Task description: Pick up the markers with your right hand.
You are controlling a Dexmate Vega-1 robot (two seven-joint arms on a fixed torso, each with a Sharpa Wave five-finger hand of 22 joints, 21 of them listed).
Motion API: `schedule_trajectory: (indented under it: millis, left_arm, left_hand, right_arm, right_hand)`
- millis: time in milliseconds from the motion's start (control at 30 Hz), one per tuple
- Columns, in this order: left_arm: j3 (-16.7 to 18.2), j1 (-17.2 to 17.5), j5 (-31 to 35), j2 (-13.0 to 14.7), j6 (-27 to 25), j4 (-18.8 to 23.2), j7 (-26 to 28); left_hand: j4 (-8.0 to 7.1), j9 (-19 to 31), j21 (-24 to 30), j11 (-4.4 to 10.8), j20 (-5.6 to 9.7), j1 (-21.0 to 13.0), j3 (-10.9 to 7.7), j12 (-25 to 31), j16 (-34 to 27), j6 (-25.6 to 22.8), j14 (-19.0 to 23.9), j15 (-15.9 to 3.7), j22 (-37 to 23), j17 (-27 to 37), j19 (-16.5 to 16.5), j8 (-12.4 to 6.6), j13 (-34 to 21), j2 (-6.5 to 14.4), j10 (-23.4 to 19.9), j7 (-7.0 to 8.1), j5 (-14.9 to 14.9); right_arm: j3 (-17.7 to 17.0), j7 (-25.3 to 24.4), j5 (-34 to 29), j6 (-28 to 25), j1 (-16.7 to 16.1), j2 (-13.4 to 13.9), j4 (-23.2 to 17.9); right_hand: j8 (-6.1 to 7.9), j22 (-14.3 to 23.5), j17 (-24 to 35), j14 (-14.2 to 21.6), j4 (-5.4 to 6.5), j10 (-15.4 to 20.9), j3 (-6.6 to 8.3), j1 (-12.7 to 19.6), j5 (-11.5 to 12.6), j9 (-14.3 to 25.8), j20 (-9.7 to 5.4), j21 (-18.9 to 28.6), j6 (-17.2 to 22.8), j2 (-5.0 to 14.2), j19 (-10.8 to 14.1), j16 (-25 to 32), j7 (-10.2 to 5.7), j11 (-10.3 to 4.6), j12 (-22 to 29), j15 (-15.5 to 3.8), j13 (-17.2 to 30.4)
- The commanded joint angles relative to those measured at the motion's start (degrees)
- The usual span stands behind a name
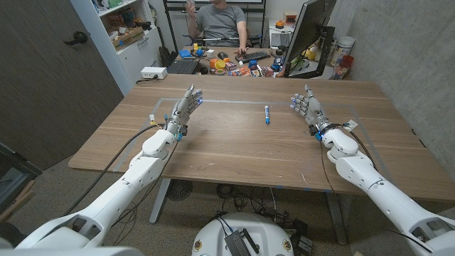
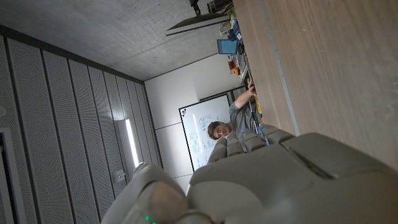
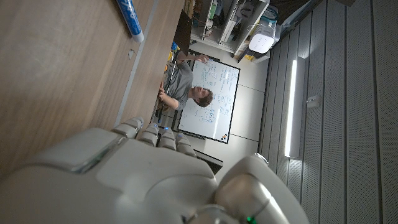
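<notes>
The left hand [image 1: 185, 107] is seen over the table's [image 1: 234, 146] left part and the right hand [image 1: 308, 107] over its right part, each with fingers extended and apart, nothing held. A blue marker [image 1: 266, 114] lies between them, towards the far edge, nearer the right hand, untouched. A seated person [image 1: 219, 21] is seen beyond the far edge
</notes>
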State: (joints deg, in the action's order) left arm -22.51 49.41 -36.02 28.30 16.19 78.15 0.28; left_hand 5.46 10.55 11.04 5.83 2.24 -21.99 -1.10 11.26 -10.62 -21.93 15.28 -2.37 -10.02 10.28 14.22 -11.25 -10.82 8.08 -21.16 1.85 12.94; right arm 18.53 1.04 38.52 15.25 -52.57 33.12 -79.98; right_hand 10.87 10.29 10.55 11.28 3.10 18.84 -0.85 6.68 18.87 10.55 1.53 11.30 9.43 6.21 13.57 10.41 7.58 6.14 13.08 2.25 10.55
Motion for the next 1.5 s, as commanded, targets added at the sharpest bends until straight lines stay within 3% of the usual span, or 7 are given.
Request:
schedule_trajectory:
  millis: [33,267,533,1100,1167,1267,1500]
  left_arm:
    - [-1.1,1.0,1.1,-0.6,-0.4,3.0,1.5]
    - [-1.3,0.9,1.1,-0.7,-0.4,3.0,1.3]
    - [-1.5,1.0,2.8,0.0,-0.4,4.4,2.5]
    - [1.5,2.5,2.7,3.9,-2.3,9.4,4.4]
    - [1.8,2.5,2.7,4.2,-2.2,9.4,4.5]
    - [2.1,2.5,2.6,4.4,-2.0,9.1,4.5]
    - [2.6,2.9,2.3,4.9,-2.2,8.9,4.4]
  left_hand:
    - [0.41,0.3,0.4,0.17,1.25,-0.6,-0.15,0.4,-0.3,-0.4,0.4,-4.14,-0.3,0.2,0.5,-0.25,-0.2,0.1,-0.4,0.15,0.3]
    - [0.42,0.3,0.4,0.15,1.24,-0.5,-0.24,0.4,-0.3,-0.3,0.4,-4.12,-0.3,0.2,0.5,-0.21,-0.2,0.1,-0.5,0.17,0.2]
    - [0.43,0.3,0.4,-0.05,1.17,-0.5,-0.33,0.3,-0.2,-0.2,0.3,-4.01,-0.3,0.2,0.5,-0.16,-0.2,0.0,-0.2,0.16,0.2]
    - [0.58,0.3,0.4,-0.44,0.91,-0.7,-0.64,0.2,-0.2,0.8,0.2,-3.68,-0.3,0.2,0.4,0.20,-0.2,0.0,0.2,-0.11,0.1]
    - [0.59,0.3,0.4,-0.51,0.91,-0.7,-0.67,0.2,-0.2,0.8,0.2,-3.65,-0.3,0.2,0.4,0.18,-0.2,0.0,0.1,-0.12,0.1]
    - [0.62,0.3,0.4,-0.50,0.97,-0.7,-0.73,0.2,-0.2,0.7,0.3,-3.60,-0.3,0.2,0.5,0.16,-0.2,0.0,0.1,-0.13,0.1]
    - [0.69,0.3,0.4,-0.34,1.04,-0.8,-0.86,0.3,-0.2,0.7,0.1,-3.61,-0.3,0.2,0.5,0.12,-0.2,-0.1,0.1,-0.14,0.0]
  right_arm:
    - [-1.8,-0.9,1.8,-1.9,-3.4,2.9,-4.4]
    - [-1.8,-2.3,0.5,-2.2,-3.7,3.6,-5.5]
    - [-0.6,-11.0,-9.1,-7.8,-4.0,8.1,-12.5]
    - [6.5,-21.4,-27.3,-26.8,1.7,11.3,-20.5]
    - [7.8,-21.9,-29.7,-29.5,2.9,11.4,-21.2]
    - [9.8,-22.2,-33.0,-33.5,4.6,11.3,-21.8]
    - [14.6,-21.9,-40.0,-41.4,8.2,10.3,-22.7]
  right_hand:
    - [0.25,0.2,0.1,0.5,0.42,0.3,0.04,0.5,0.3,0.2,-0.05,0.3,0.4,0.02,0.3,0.4,0.94,-0.09,0.0,0.01,0.3]
    - [0.25,0.2,0.1,0.5,0.37,0.4,0.06,0.5,0.4,0.2,-0.03,0.2,0.4,0.04,0.3,0.4,0.98,-0.09,0.0,-0.05,0.3]
    - [0.40,0.1,0.0,-0.1,-0.82,0.1,0.53,2.3,0.6,0.2,0.02,0.2,0.3,-0.27,0.2,0.1,0.88,-0.43,-0.1,0.04,0.3]
    - [1.30,0.3,-0.2,4.4,-9.74,3.2,3.07,15.1,3.3,0.2,0.46,1.4,1.1,-3.00,5.1,1.0,0.91,-1.20,0.8,-0.59,0.5]
    - [1.47,0.4,-0.1,6.4,-10.94,4.3,3.11,17.0,4.1,0.2,0.54,2.1,2.0,-3.83,7.2,1.4,0.78,-1.42,1.2,-0.87,0.5]
    - [1.91,0.7,0.1,8.4,-11.59,5.3,2.98,18.6,5.1,0.3,-0.12,3.5,4.0,-4.52,11.1,1.7,0.64,-1.40,1.4,-1.68,0.6]
    - [2.84,1.1,0.3,10.8,-11.90,6.9,2.79,20.1,6.1,0.3,-0.53,4.6,7.6,-5.13,13.8,2.0,0.81,-1.81,1.8,-2.37,0.6]
